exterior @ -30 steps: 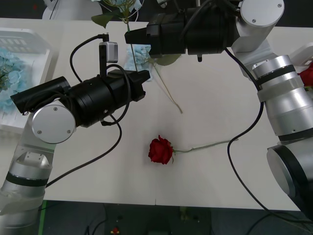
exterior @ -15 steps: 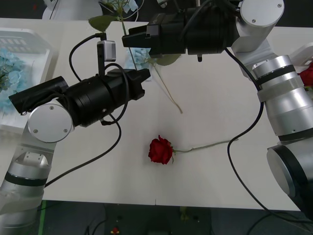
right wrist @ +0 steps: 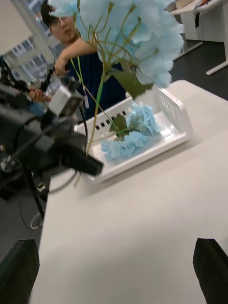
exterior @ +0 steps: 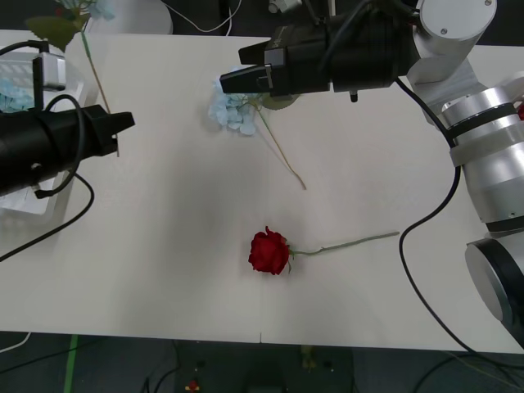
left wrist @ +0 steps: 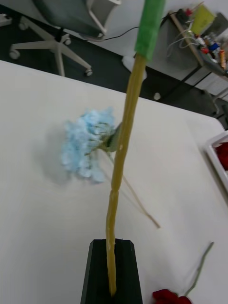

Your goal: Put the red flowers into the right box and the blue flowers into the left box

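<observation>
My left gripper is shut on the thin stem of a blue flower, held up beside the left box. Several blue flowers lie in that white tray. Another blue flower lies on the table, partly under my right gripper, which hovers open over it. A red flower lies near the table's middle front, stem pointing right. The right box, holding something red, sits at the table's right edge.
The white table spreads wide between the two boxes. An office chair stands behind the table's far edge. My left arm's cables hang over the table at the left.
My left arm has swung far to the left, carrying the blue flower from the table's middle to beside the left box. The right arm drifted slightly right.
</observation>
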Controlling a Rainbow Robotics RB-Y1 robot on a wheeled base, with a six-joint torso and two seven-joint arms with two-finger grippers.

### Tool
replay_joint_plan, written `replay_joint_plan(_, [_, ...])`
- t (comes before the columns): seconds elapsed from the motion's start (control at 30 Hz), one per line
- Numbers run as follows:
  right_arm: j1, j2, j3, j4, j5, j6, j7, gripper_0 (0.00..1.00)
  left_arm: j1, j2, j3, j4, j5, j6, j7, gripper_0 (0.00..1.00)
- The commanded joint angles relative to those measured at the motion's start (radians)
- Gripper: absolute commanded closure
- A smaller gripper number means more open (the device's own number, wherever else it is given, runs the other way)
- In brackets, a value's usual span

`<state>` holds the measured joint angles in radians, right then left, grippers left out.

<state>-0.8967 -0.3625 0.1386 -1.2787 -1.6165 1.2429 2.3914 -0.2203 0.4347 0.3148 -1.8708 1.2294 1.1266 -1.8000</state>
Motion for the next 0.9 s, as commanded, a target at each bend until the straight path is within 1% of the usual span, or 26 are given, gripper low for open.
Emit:
replay_joint_plan(0.03, [0.002, -0.154, 0.095, -0.042, -0.019, 0.01, 0.144, 0.06, -0.022, 0.102, 0.119, 0.074, -0.065, 0.067, -0.036, 1.0])
replay_joint_plan(0.1, [0.007, -0.199, 0.122, -0.042, -0.02, 0.01, 0.19, 0.06, -0.045, 0.122, 0.161, 0.116, -0.122, 0.09, -0.044, 1.0])
replay_joint_plan(0.2, [0.019, -0.254, 0.151, -0.042, -0.02, 0.023, 0.27, 0.06, -0.103, 0.144, 0.214, 0.188, -0.205, 0.133, -0.051, 1.0])
replay_joint_plan(0.27, [0.025, -0.293, 0.177, -0.042, -0.011, 0.046, 0.314, 0.06, -0.149, 0.159, 0.247, 0.259, -0.294, 0.153, -0.055, 1.0])
replay_joint_plan(0.33, [0.03, -0.317, 0.194, -0.042, 0.003, 0.067, 0.314, 0.06, -0.174, 0.168, 0.259, 0.312, -0.363, 0.151, -0.056, 1.0])
replay_joint_plan(0.5, [0.047, -0.355, 0.22, -0.067, 0.06, 0.119, 0.314, 0.07, -0.199, 0.203, 0.268, 0.424, -0.447, 0.128, -0.05, 1.0])
replay_joint_plan(0.57, [0.062, -0.366, 0.223, -0.114, 0.098, 0.138, 0.314, 0.06, -0.208, 0.228, 0.271, 0.469, -0.487, 0.121, -0.05, 1.0])
replay_joint_plan(0.67, [0.124, -0.397, 0.225, -0.266, 0.202, 0.144, 0.314, 0.06, -0.222, 0.266, 0.307, 0.539, -0.522, 0.124, -0.055, 1.0])
replay_joint_plan(0.73, [0.173, -0.418, 0.233, -0.375, 0.267, 0.144, 0.314, 0.06, -0.222, 0.286, 0.33, 0.568, -0.544, 0.125, -0.061, 1.0])
replay_joint_plan(0.77, [0.185, -0.423, 0.233, -0.399, 0.282, 0.142, 0.314, 0.06, -0.222, 0.291, 0.334, 0.573, -0.551, 0.127, -0.064, 1.0])
replay_joint_plan(0.8, [0.219, -0.428, 0.234, -0.459, 0.328, 0.142, 0.314, 0.06, -0.222, 0.303, 0.346, 0.59, -0.574, 0.128, -0.068, 1.0])
replay_joint_plan(0.9, [0.266, -0.438, 0.256, -0.534, 0.4, 0.142, 0.314, 0.06, -0.218, 0.318, 0.351, 0.605, -0.62, 0.128, -0.075, 1.0])
